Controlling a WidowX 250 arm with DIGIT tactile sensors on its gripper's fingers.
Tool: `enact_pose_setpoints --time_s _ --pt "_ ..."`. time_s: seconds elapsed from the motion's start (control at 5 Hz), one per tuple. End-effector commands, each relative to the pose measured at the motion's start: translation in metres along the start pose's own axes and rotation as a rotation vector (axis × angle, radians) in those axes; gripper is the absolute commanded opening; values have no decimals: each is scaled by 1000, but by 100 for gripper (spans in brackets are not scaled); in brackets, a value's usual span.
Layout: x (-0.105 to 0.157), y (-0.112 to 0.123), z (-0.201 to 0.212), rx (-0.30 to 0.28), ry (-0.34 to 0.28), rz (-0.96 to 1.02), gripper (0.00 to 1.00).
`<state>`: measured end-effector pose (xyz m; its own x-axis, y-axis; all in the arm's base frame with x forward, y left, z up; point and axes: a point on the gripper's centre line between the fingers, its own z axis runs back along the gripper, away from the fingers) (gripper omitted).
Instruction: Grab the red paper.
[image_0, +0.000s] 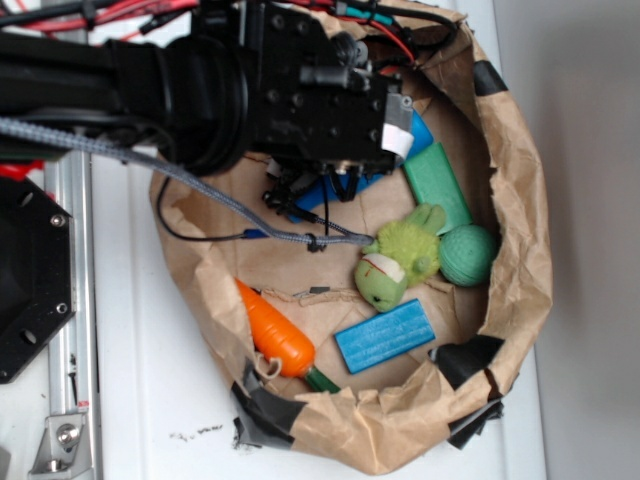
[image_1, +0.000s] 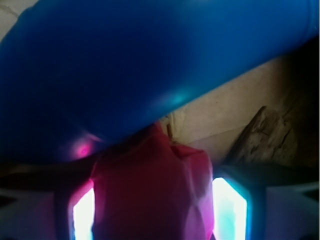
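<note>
Judging from the wrist view, the grasping step itself was in hand: the red paper (image_1: 152, 192) was seen lying between the two fingers (image_1: 230, 205) of the hand (image_1: 152, 210), its creased sides close against both glowing pads, so the hand appeared pressed onto the paper, though firm contact could not be confirmed. A large blue object (image_1: 150, 65) was seen just above the paper, touching or overlapping its top edge. In the exterior view the paper was hidden beneath the black arm (image_0: 250, 90), which was lowered into the brown paper bag (image_0: 515, 260) on the white table (image_0: 160, 400); the orange carrot toy (image_0: 275, 330), green ball (image_0: 468, 254) and green plush toy (image_0: 400, 262) lay well apart from it. A tightened pinch and a straight lift clear of the blue object would be called for next.
</note>
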<state>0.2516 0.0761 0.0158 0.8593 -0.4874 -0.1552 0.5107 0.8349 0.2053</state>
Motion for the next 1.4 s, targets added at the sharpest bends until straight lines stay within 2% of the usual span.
enact_pose_setpoints --time_s 0.0,0.2,0.4,0.6,0.8,1.0,1.2 --pt "-8 -3 31 -25 -44 34 0" --pt "-2 -9 84 -25 -131 67 0" --pt "13 -22 144 -88 -185 172 0" --pt "24 -25 187 -100 -180 239 0" --pt "35 -32 188 -110 -216 309 0" --pt "33 -36 188 -127 -264 349 0" --pt "30 -38 182 -138 -244 356 0"
